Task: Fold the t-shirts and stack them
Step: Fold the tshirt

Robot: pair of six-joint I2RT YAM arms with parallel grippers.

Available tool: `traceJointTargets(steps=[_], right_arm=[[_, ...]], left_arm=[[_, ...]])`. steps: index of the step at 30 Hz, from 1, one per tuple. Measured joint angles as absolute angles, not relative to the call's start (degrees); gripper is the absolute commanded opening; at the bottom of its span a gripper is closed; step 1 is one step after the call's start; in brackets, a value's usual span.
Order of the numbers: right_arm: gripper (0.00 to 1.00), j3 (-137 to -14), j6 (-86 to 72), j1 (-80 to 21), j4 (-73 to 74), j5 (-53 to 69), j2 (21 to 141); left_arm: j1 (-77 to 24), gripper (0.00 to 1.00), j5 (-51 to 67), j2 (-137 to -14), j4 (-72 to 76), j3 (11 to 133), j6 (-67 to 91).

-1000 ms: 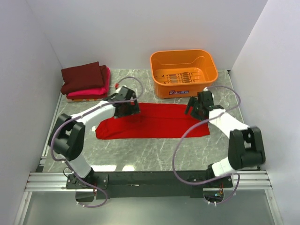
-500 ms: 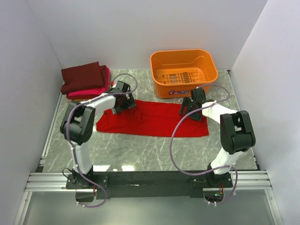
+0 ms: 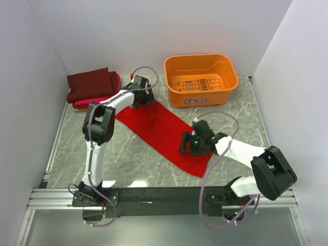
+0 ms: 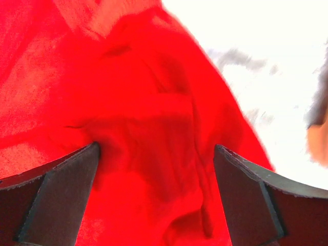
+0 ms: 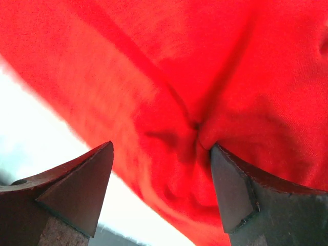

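Left gripper [image 4: 156, 147], fingers spread wide, rests on the far-left end of the bright red t-shirt [image 3: 159, 128], which lies diagonally across the counter [image 3: 123, 159]; right gripper [image 5: 161, 147], likewise spread, rests on its near-right end.

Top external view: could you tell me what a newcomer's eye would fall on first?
The bright red t-shirt lies diagonally across the marble table, the left claw at its far end and the right claw at its near end. Behind stand an orange basket, far right, and a folded maroon t-shirt on a pink t-shirt, far left.
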State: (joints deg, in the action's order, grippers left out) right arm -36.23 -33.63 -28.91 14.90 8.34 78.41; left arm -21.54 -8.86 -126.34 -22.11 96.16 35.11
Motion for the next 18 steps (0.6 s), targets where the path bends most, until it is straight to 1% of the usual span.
traceJointTargets(steps=[6,10,15,18], right_arm=[[0.82,-36.3,-39.7,-42.9,13.6,14.7,79.4],[0.82,-41.7,-40.2,-49.2,13.9,17.6,85.4],[0.82,-51.5,-38.7,-55.1,14.4,21.9,95.1],[0.82,-55.2,-37.0,-57.8,14.9,23.6,97.5]], left_arm=[[-21.1,1.0,-7.2,-135.2,-23.8,110.2,30.2],[-20.6,0.99,-6.9,-139.6,-26.0,117.9,29.4],[-19.3,0.99,-7.5,-145.6,-28.8,128.2,30.7],[-18.2,0.99,-5.5,-147.8,-27.6,131.2,30.8]])
